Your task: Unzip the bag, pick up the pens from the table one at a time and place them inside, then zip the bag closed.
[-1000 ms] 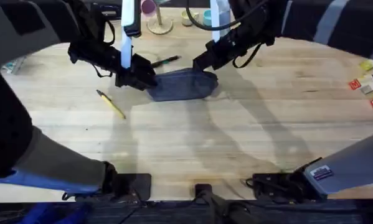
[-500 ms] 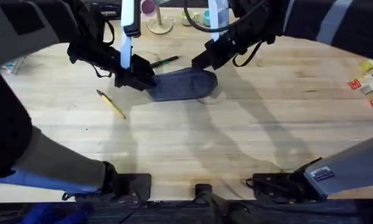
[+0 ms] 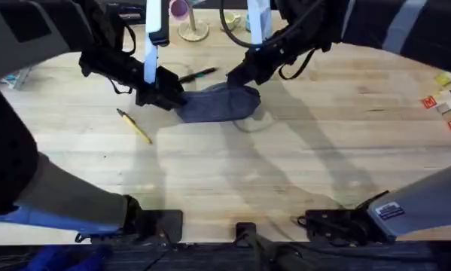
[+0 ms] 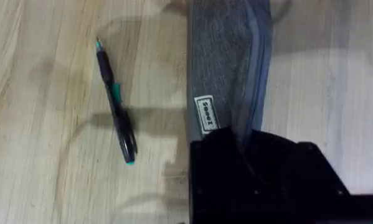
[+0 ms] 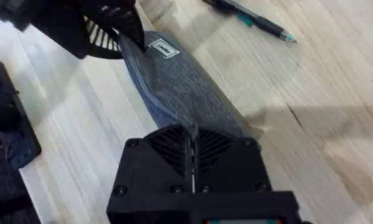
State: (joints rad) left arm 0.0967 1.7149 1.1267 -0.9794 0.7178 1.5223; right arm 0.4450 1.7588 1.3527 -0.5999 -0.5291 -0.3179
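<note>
Lying loose on the table (image 3: 300, 150) at far left: yellow pen (image 3: 135, 126). Pinching the bag (image 3: 217, 103) at its left end: left gripper (image 3: 169, 98). Resting just behind: black pen (image 3: 200, 74). Pulling the bag's zipper near its right end, fingers pressed together: right gripper (image 3: 236, 77).

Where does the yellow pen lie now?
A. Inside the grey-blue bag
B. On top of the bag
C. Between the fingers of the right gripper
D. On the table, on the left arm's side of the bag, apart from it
D: in the overhead view the yellow pen lies bare on the table, apart from the bag, on the left arm's side.
</note>
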